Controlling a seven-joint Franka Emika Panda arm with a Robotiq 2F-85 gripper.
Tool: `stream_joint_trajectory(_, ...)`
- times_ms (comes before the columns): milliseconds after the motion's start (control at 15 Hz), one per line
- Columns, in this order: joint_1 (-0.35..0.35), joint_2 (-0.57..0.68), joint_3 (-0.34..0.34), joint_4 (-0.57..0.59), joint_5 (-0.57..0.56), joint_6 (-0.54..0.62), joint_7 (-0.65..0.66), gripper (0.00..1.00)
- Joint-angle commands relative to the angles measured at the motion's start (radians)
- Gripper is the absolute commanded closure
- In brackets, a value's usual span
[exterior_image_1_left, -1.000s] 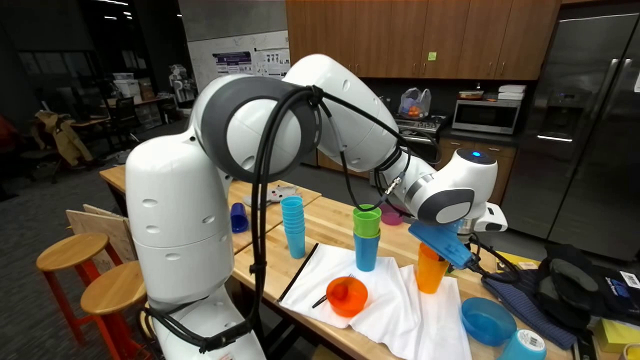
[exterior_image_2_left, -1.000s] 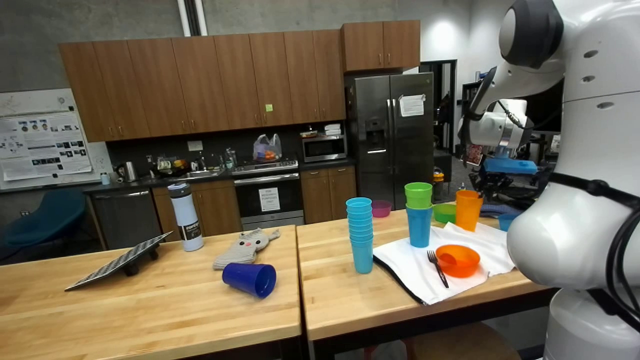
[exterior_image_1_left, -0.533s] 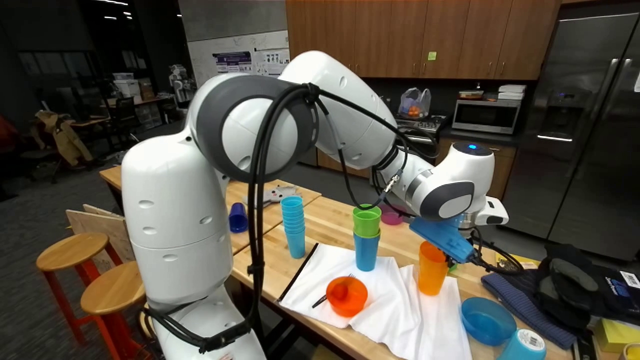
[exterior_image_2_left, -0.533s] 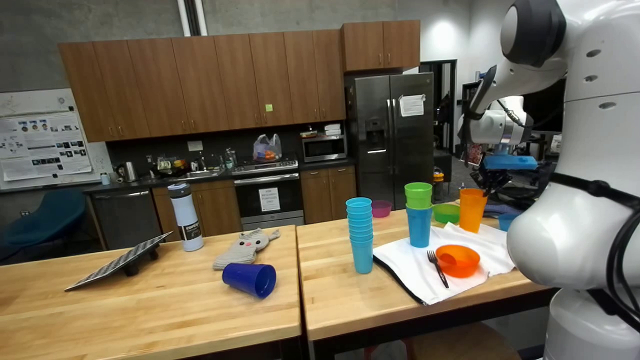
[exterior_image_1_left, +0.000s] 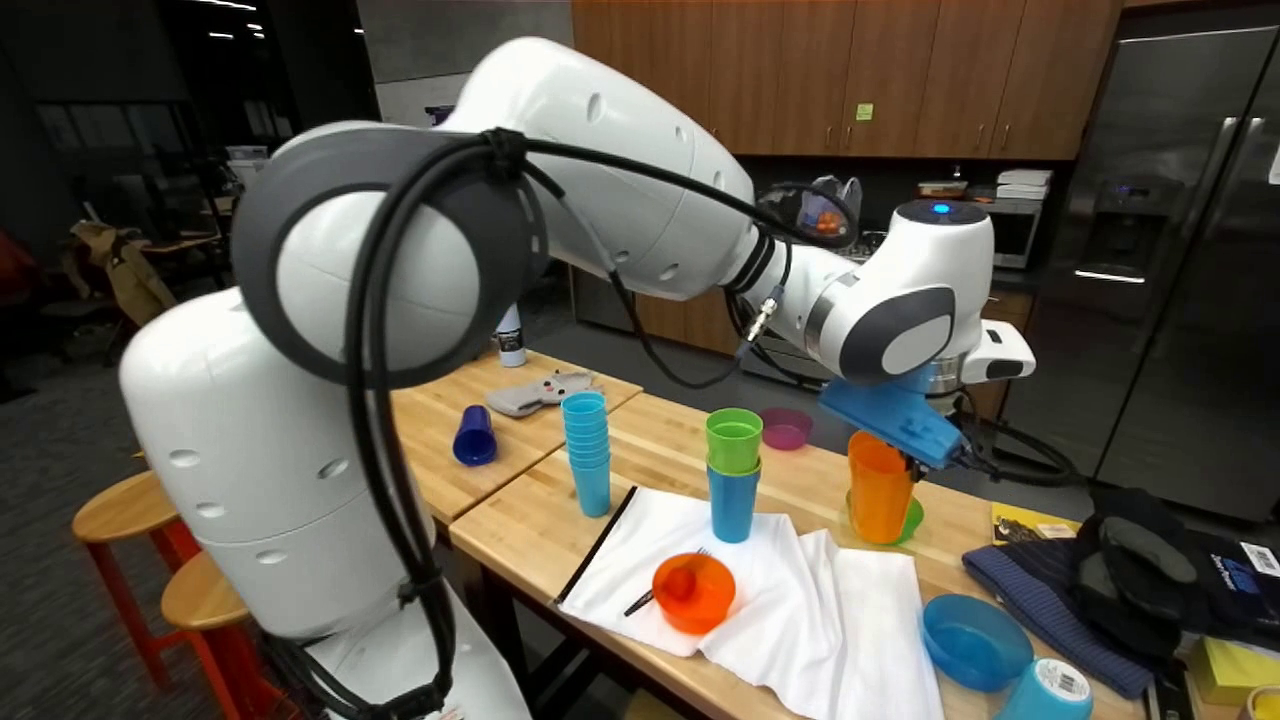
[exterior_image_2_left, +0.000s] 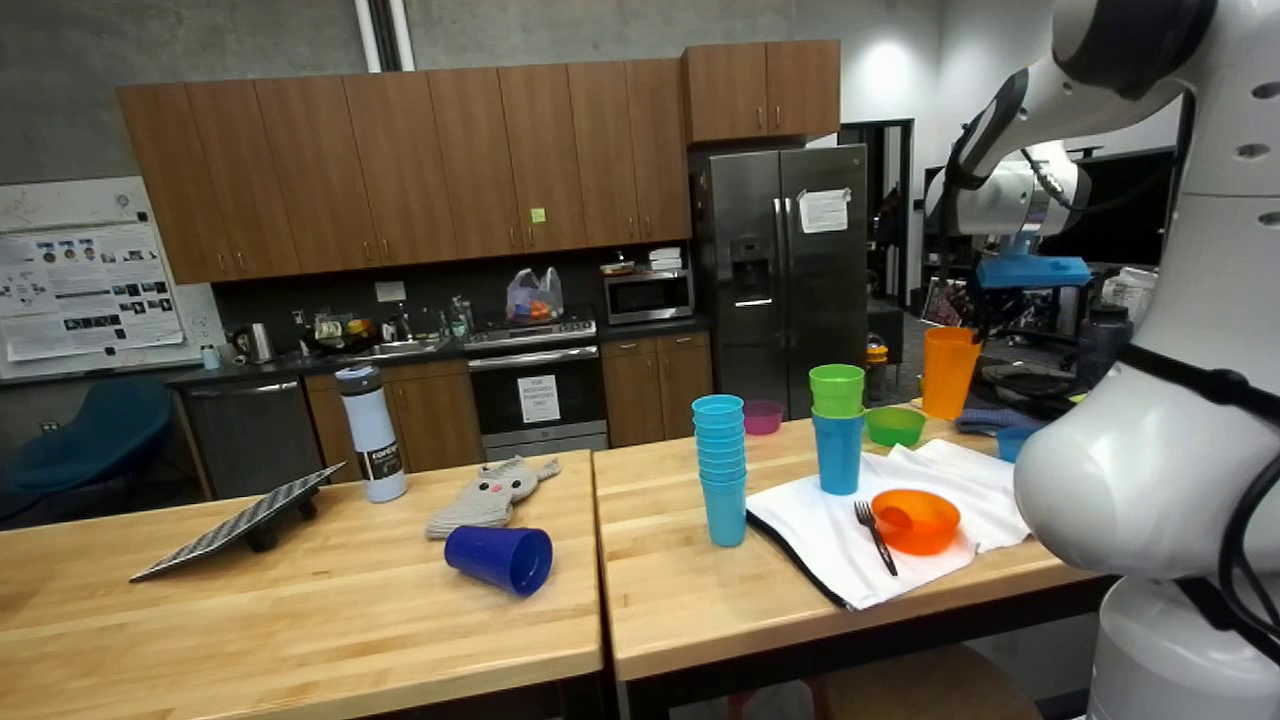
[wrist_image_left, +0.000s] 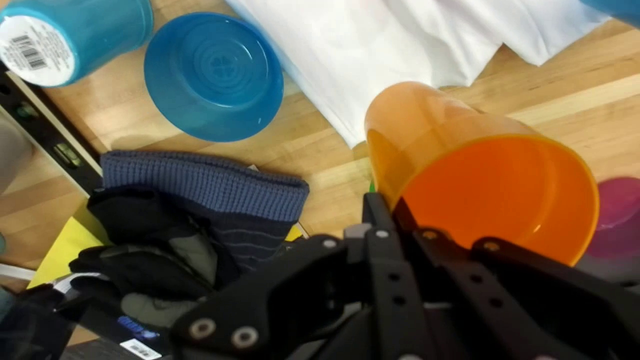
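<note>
One orange cup (wrist_image_left: 500, 190), clasped at its rim by the hand (wrist_image_left: 390, 206), hangs mouth up beneath it, clear of the bench (exterior_image_2_left: 690, 600). One green bowl (exterior_image_2_left: 895, 428) and one magenta bowl (exterior_image_2_left: 763, 418) stand near the far edge. One upturned blue cup (wrist_image_left: 107, 40) bears a barcode label (wrist_image_left: 37, 50), wording illegible. One oven sign (exterior_image_2_left: 539, 399) reads "FOR RESEARCH PURPOSES ONLY".

Exterior view: green bowl (exterior_image_1_left: 914, 518) partly hidden (behind orange cup (exterior_image_1_left: 879, 495)).

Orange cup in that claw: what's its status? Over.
Gripper closed on orange cup. Cup held above table. Possible obstacle: green bowl, partly behind cup in an exterior view.
</note>
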Motion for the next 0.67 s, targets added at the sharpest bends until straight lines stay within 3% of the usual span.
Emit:
stream_joint_trajectory(0, 0.006, -0.127, -0.005, -0.019, 0.017, -0.054, -0.01, 0.99)
stream_joint_trajectory(67, 0.01, -0.153, -0.002, -0.023, 0.009, -0.069, -0.005, 0.99)
stream_joint_trajectory(133, 0.009, -0.087, -0.007, 0.001, 0.001, -0.043, 0.002, 0.96)
stream_joint_trajectory(600, 0.015, -0.14, -0.007, -0.018, 0.001, -0.066, 0.002, 0.96)
